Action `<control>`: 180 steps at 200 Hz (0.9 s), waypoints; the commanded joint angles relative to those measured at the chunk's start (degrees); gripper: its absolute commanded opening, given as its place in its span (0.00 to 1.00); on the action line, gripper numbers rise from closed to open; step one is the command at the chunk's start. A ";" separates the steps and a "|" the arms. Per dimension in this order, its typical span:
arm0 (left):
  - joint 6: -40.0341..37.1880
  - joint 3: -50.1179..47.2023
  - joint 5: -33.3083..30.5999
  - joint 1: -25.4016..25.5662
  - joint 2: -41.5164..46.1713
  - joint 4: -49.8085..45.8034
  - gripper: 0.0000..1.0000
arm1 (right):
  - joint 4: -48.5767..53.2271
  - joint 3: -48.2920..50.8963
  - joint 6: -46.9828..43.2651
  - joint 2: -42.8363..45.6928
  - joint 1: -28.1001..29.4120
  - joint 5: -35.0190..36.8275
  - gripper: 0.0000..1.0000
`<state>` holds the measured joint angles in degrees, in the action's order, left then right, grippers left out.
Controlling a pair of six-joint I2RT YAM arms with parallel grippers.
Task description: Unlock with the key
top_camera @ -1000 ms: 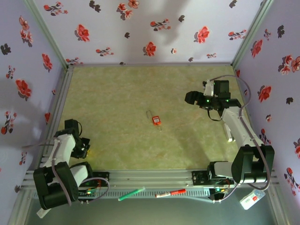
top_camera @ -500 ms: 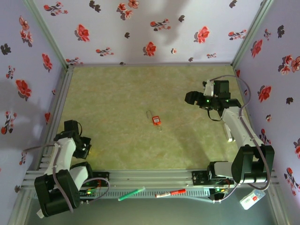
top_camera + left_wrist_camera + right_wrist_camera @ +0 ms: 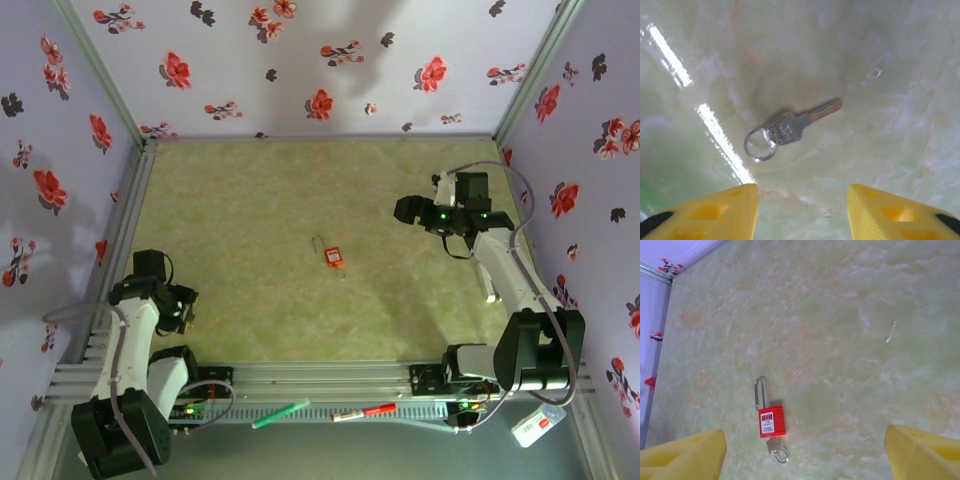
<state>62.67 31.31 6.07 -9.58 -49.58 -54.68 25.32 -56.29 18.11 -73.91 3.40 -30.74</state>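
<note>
A red padlock point(image 3: 771, 421) lies flat mid-table, also seen from above as the padlock point(image 3: 332, 256), its steel shackle point(image 3: 760, 392) pointing away. A key with a ring point(image 3: 776, 447) sticks in its bottom end. Another silver key point(image 3: 792, 128) on a ring point(image 3: 760, 145) lies loose on the table under my left gripper point(image 3: 802, 212), which hovers open just short of it, at the near left point(image 3: 184, 308). My right gripper point(image 3: 805, 455) stands open above the table at the right point(image 3: 408, 208), well apart from the padlock.
Flowered walls point(image 3: 60, 150) box in the table on three sides. Along the near rail lie a green pen point(image 3: 280, 413) and a red-and-white marker point(image 3: 363, 411). A white box point(image 3: 535, 427) sits at the near right corner.
My left arm has shifted slightly, its elbow sinking toward the near edge and its wrist turning a little. The right arm and the padlock have not moved.
</note>
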 commanded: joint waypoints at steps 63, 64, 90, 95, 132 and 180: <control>3.67 -5.85 0.07 0.36 -3.59 4.03 0.60 | 0.27 0.90 -0.09 1.62 0.38 -1.09 0.84; 3.72 -5.84 -0.01 0.36 -3.63 4.04 0.60 | 0.26 0.87 -0.09 1.68 0.38 -1.08 0.84; 4.03 -5.54 -1.70 0.35 -4.63 5.27 0.59 | 0.53 1.00 -0.27 1.96 0.38 -0.97 0.84; 4.01 -5.39 -1.80 0.32 -5.08 5.64 0.58 | 0.52 1.01 -0.28 2.09 0.38 -0.94 0.84; 3.45 -5.05 -3.71 0.36 -7.10 6.58 0.52 | 0.87 0.92 -0.38 2.27 0.38 -0.81 0.84; 1.78 -3.81 -6.50 -0.73 -7.89 6.32 0.45 | 0.83 0.88 -0.35 2.27 0.38 -1.07 0.84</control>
<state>65.63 25.82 2.46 -9.67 -56.80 -48.05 25.52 -56.05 18.09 -72.99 3.40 -30.94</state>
